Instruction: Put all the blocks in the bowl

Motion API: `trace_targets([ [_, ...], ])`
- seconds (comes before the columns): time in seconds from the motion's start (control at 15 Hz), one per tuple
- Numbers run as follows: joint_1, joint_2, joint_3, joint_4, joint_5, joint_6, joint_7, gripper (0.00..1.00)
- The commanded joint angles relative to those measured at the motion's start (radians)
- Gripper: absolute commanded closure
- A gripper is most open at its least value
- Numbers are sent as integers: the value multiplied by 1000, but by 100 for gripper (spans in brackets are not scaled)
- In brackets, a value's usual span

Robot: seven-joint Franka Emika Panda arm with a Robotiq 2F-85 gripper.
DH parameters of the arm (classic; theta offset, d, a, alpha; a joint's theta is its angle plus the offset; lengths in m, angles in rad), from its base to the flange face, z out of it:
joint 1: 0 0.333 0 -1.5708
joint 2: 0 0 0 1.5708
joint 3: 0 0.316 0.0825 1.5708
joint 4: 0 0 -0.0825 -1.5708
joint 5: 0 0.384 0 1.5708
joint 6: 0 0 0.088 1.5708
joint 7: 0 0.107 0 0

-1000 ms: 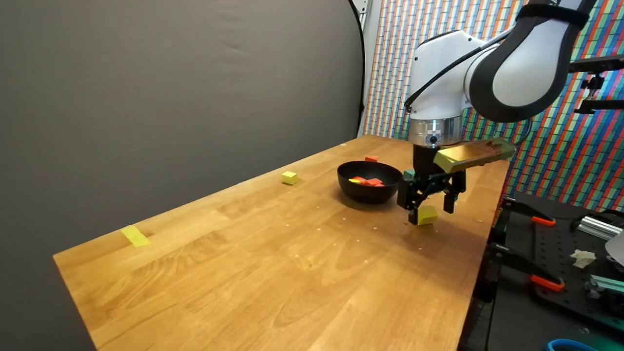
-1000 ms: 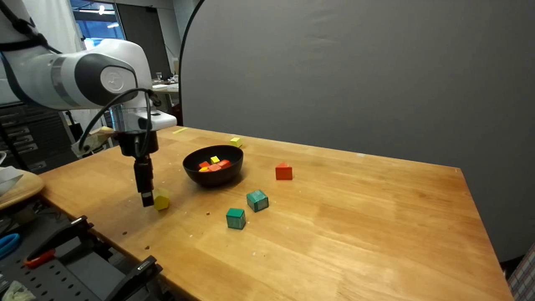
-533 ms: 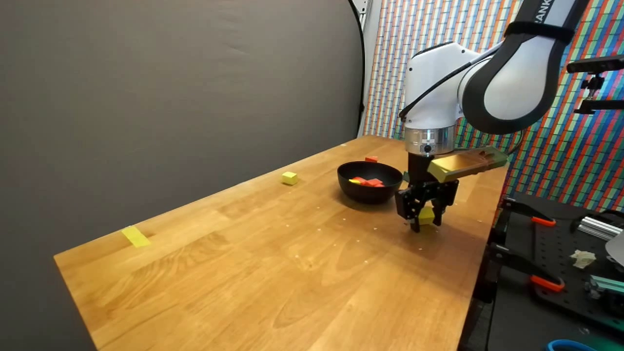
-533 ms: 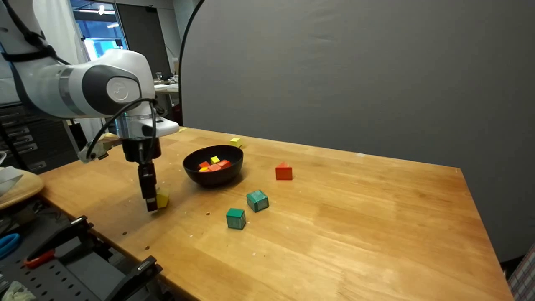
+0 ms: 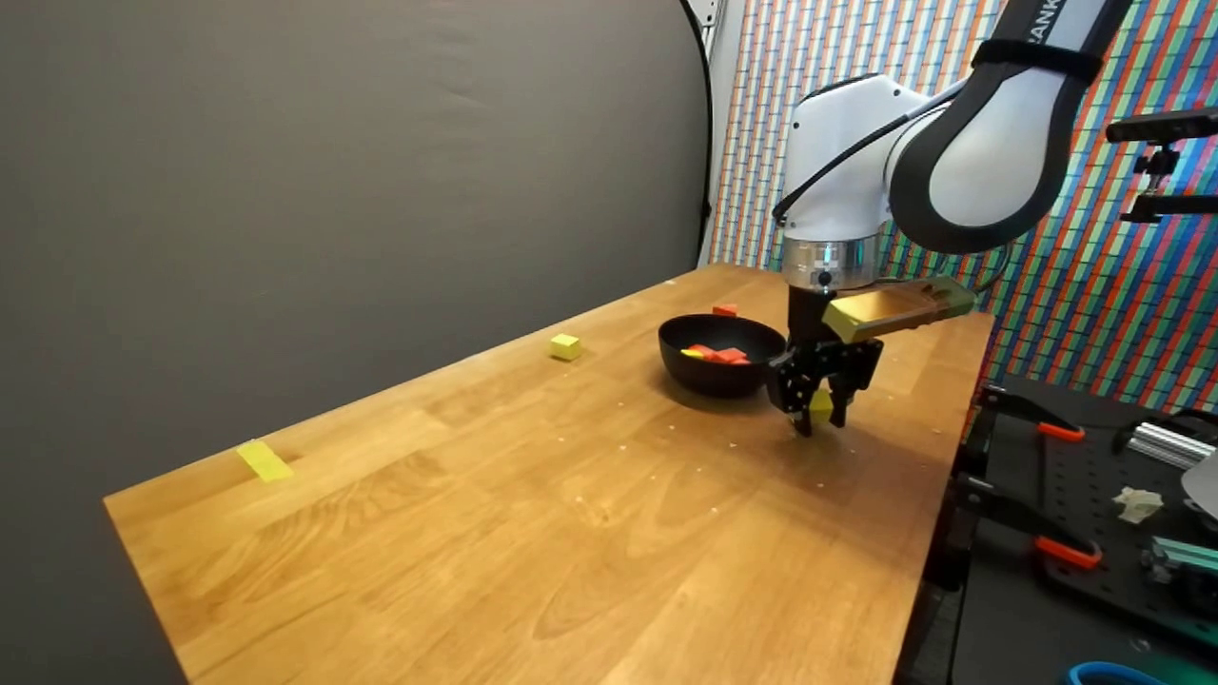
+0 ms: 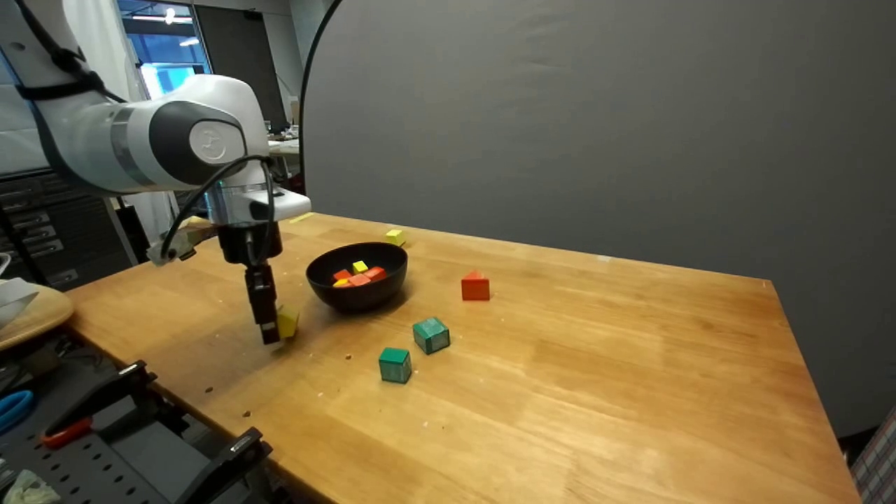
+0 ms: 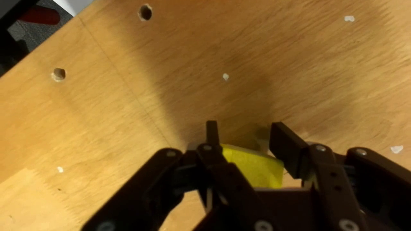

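My gripper (image 7: 245, 136) is shut on a yellow block (image 7: 260, 170), which sits slightly askew between the fingers. In both exterior views this block (image 6: 288, 322) appears just off the tabletop, beside the black bowl (image 6: 357, 301). Inside the bowl lie several red, orange and yellow blocks, among them a red block (image 6: 376, 274) and a small yellow block (image 6: 360, 267). On the table stand two green blocks, a farther one (image 6: 430, 336) and a nearer one (image 6: 395, 365). A red wedge-topped block (image 6: 475, 288) is behind them, and another yellow block (image 5: 565, 347) rests near the back edge.
A flat yellow strip (image 5: 265, 460) lies near a table corner. Clamps with orange handles, such as this clamp (image 5: 1066, 552), stand along the table's edge over a black side surface. A grey backdrop (image 6: 595, 140) rises behind the table.
The open gripper came down around the yellow block and closed on it. Over the last half second gripper and block have risen slightly together and shifted toward the bowl.
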Motion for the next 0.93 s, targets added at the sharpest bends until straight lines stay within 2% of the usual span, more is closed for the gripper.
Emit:
trace_targets([
  [0.0, 49, -126, -19, -36, -49, -23, 25, 79],
  [0.13, 68, -252, -3, -61, -93, -58, 47, 79],
  [0.27, 27, -343, 79, -51, 4, -140, -26, 79],
  [0.33, 18, -372, 84, -30, -47, -190, 23, 79],
  [0.4, -3, -385, 104, -7, -59, -217, 13, 79],
  [0.53, -35, -351, 118, 46, -2, -235, -64, 79],
  [0.87, -101, -152, 106, 200, 69, -237, -180, 79],
])
